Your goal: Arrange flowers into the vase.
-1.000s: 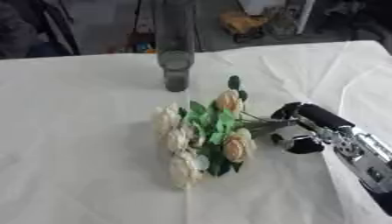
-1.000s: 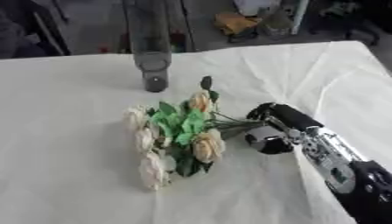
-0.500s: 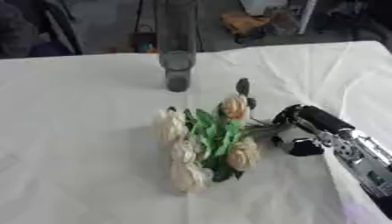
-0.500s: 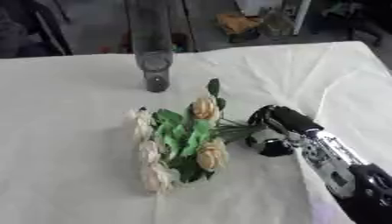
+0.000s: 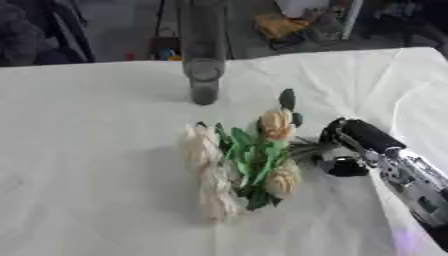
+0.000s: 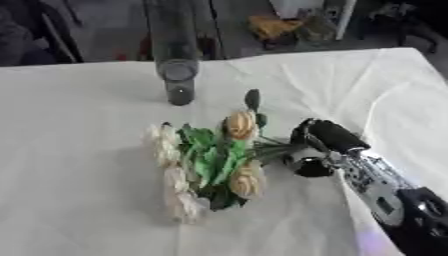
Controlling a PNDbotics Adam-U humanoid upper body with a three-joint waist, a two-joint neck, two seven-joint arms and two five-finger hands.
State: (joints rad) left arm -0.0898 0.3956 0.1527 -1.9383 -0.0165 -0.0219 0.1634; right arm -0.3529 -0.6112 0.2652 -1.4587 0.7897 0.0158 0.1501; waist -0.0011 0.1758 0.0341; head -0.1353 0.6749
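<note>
I count one bunch of flowers (image 5: 241, 165) lying on the white tablecloth (image 5: 87, 165): about five pale cream and peach blooms among green leaves, the stems pointing toward my right hand (image 6: 317, 145). My fingers there are curled round the stems, still partly open. One tall grey vase (image 5: 203, 60) stands upright beyond the bunch, well apart from it; I cannot tell what is inside.

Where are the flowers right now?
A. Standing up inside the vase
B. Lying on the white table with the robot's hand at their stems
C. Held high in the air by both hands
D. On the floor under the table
B: the flowers lie on the white table, the right hand still partly open at their stems, and the vase stands apart behind them.
</note>
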